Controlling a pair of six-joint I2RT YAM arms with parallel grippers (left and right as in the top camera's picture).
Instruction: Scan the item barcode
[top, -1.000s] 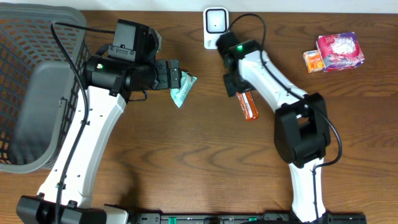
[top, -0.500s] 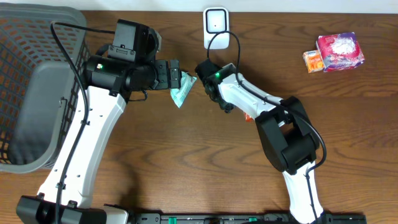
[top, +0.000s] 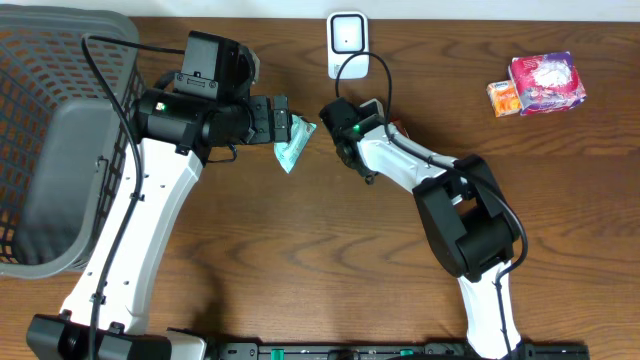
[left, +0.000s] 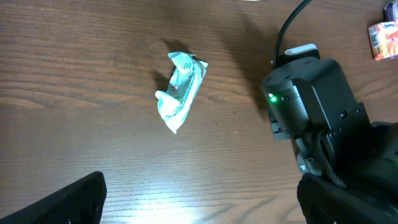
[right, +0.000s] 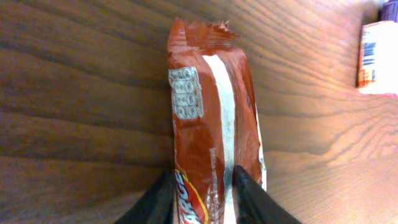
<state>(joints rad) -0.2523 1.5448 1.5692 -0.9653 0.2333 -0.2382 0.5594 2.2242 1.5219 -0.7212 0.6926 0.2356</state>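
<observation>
An orange-red snack bar lies lengthwise ahead of my right gripper, whose two dark fingers press against its sides. Its back seam and a small printed code face up. From overhead only a red sliver of the bar shows beside the right gripper. The white scanner stands at the table's far edge, just beyond it. My left gripper hangs wide open above bare wood, holding nothing. A crumpled teal wrapper lies ahead of it, also seen from overhead as the teal wrapper.
A grey mesh basket fills the left side of the table. A pink packet and a small orange box sit at the far right; the box also shows in the right wrist view. The right arm crosses the left wrist view.
The right arm swung left and its wrist turned toward the scanner. Its jaws narrowed onto the snack bar, which has left its earlier spot mid-table. The left arm stayed still.
</observation>
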